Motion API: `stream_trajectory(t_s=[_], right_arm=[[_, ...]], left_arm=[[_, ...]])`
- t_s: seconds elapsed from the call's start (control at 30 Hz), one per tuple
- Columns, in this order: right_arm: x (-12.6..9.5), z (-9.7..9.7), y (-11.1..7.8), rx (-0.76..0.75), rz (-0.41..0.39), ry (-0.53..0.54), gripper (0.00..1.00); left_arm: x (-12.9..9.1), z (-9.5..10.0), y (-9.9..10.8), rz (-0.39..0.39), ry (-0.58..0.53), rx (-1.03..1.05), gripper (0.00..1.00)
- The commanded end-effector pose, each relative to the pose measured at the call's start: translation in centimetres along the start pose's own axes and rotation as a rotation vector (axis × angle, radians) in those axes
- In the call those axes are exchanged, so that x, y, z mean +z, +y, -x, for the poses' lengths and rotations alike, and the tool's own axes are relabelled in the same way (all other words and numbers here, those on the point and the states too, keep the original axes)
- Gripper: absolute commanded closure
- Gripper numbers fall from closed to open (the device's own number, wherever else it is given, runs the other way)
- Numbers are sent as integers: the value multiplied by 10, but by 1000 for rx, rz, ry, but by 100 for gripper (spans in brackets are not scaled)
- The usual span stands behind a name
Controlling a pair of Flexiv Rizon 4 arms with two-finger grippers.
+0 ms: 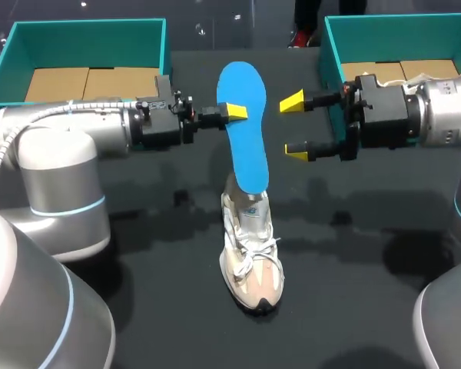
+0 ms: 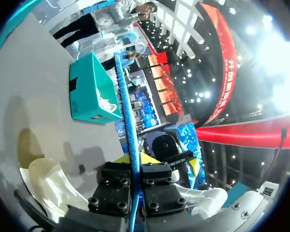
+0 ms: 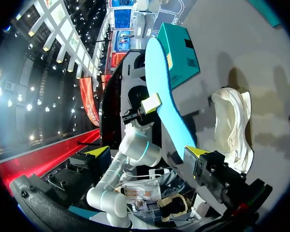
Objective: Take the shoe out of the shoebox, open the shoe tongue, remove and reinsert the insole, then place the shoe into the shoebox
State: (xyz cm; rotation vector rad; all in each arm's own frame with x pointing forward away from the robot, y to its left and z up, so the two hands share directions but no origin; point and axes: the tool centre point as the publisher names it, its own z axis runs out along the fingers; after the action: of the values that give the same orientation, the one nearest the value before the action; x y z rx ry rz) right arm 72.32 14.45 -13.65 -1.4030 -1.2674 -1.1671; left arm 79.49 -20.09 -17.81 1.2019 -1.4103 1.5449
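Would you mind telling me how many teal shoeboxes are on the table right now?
2. The left shoebox stands at the far left of the table, the right shoebox at the far right. No others show in any view.

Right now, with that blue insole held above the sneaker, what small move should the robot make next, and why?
Probably the left gripper should lift the blue insole a little higher. It is shut on the insole's edge, yet the lower end seems to sit at the opening of the white sneaker. The right gripper hangs open beside the insole, touching nothing.
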Motion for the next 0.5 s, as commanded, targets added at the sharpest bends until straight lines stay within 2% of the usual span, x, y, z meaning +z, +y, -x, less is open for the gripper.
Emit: stream_trajectory(t_s=[0.03, 0.33, 0.5], right_arm=[[2, 1, 1, 0, 0, 5, 0], [2, 3, 4, -1, -2, 27, 0], [2, 3, 4, -1, -2, 27, 0]], left_arm=[[-11, -2, -11, 17, 62, 156, 100], [-13, -19, -33, 60, 178, 633, 100], [-12, -28, -39, 89, 208, 776, 100]])
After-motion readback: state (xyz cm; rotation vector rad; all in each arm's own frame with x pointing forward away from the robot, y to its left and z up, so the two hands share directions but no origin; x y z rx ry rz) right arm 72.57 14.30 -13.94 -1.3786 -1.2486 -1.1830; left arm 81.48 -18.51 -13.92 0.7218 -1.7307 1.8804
